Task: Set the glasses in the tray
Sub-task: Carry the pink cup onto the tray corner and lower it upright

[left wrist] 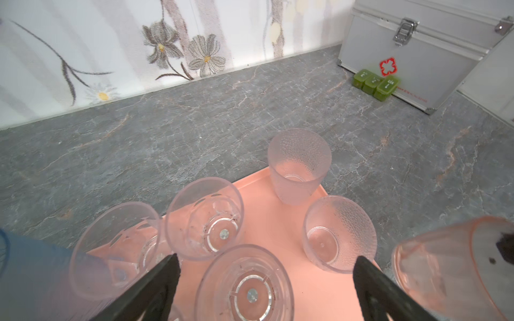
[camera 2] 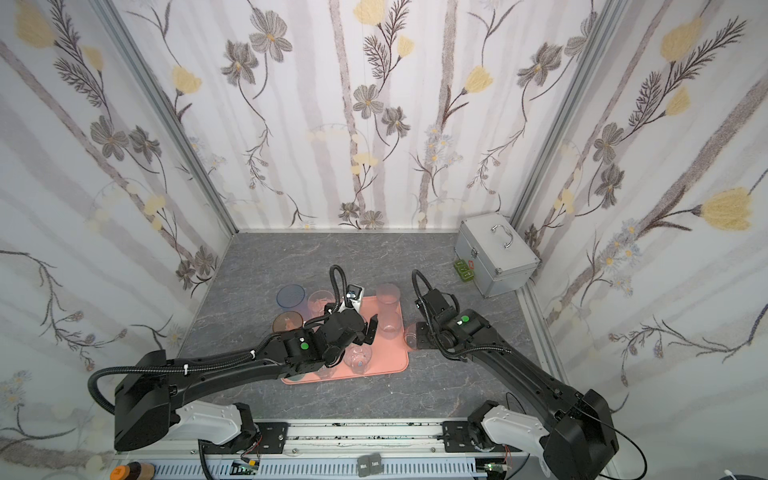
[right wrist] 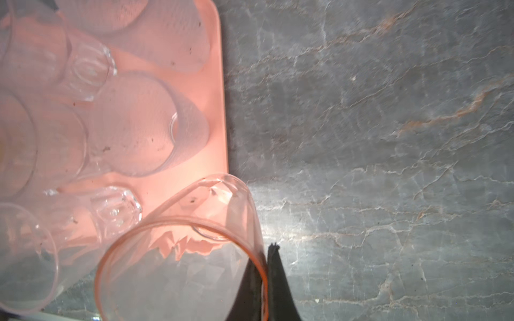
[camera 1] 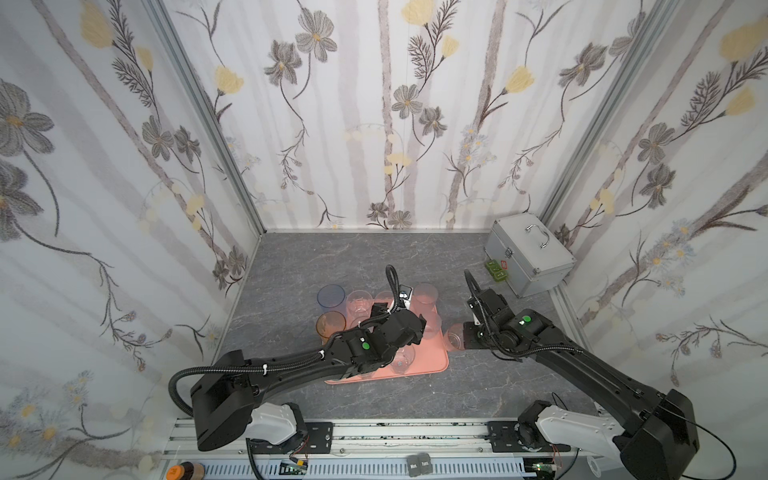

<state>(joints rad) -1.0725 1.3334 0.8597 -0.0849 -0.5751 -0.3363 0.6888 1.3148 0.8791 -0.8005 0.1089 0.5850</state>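
— What does the right gripper (right wrist: 263,259) have?

— A pink glass (right wrist: 178,250). Its two fingers are pressed together on the wall at the rim, one inside and one outside. The glass is tilted.

— Where is it relative to the tray (right wrist: 215,83)?

— At the tray's right-hand edge. In both top views the pink glass (camera 1: 454,337) is just beside that edge, over the grey table (camera 1: 291,266). From the right wrist its base overlaps the tray's rim near a corner. I cannot tell whether it rests on anything.

— And the left gripper (left wrist: 267,265)?

— Its fingers are spread wide and hold nothing. It hangs over the middle of the tray, with a clear glass (left wrist: 244,289) standing upright below the gap between the fingers.

— What else stands on the tray?

— A frosted glass (left wrist: 299,166) is in the far right corner, and a dimpled glass (left wrist: 339,233) is just nearer than it. Two more clear glasses (left wrist: 204,219) stand side by side toward the far left.

— What about the blue glass (camera 1: 331,296) and the amber glass (camera 1: 330,325)?

— They are at the tray's left side, the blue one behind the amber one. I cannot tell whether they are on the tray or beside it.

— Anything else on the table?

— A metal case (camera 1: 530,253) is in the far right corner, with a small green box (camera 1: 496,269) right against its front.
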